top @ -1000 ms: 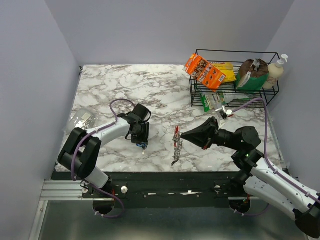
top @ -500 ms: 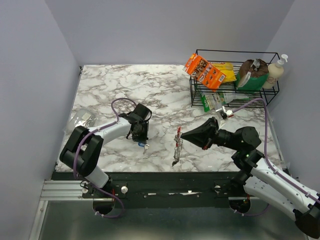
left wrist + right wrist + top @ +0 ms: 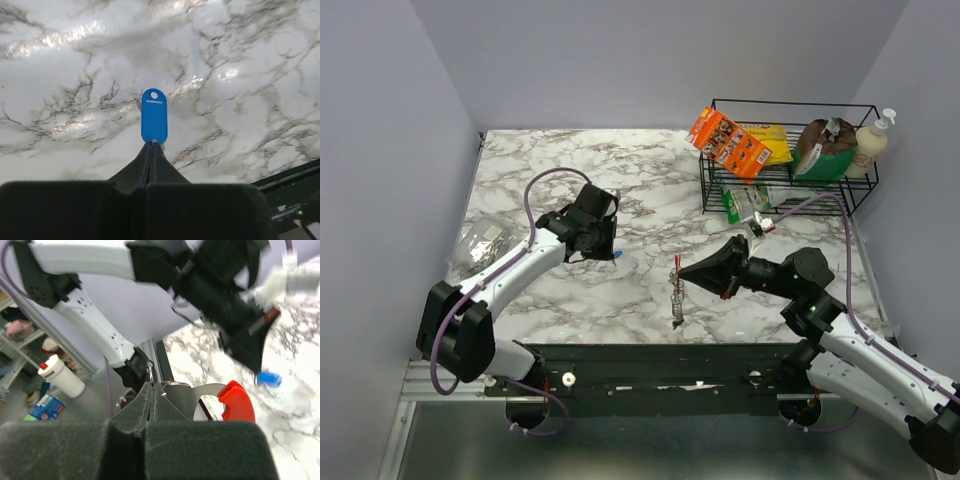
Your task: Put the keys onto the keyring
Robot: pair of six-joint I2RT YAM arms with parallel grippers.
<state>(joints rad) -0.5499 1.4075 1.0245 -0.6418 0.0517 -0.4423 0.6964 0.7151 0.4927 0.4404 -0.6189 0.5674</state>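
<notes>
A black wire basket [image 3: 790, 101] at the marble table's [image 3: 540, 170] far right holds an orange box [image 3: 725, 140], a brown bag [image 3: 823, 140] and a pump bottle [image 3: 870, 145]; their print is unreadable. Mid-table, the right fingers [image 3: 135, 412] clamp the keyring [image 3: 675, 302], its strip running toward the near edge, red end farthest. The left fingers [image 3: 140, 167] pinch the blue-headed key [image 3: 154, 116], which points straight outward.

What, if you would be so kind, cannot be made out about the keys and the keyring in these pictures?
1. Blue key, left wrist view: its metal end is hidden inside the shut left claw.
2. Keyring, right wrist view: its lower end is hidden behind the shut right claw.
3. Top view: the keyring is too small to show whether any key hangs on it.
</notes>
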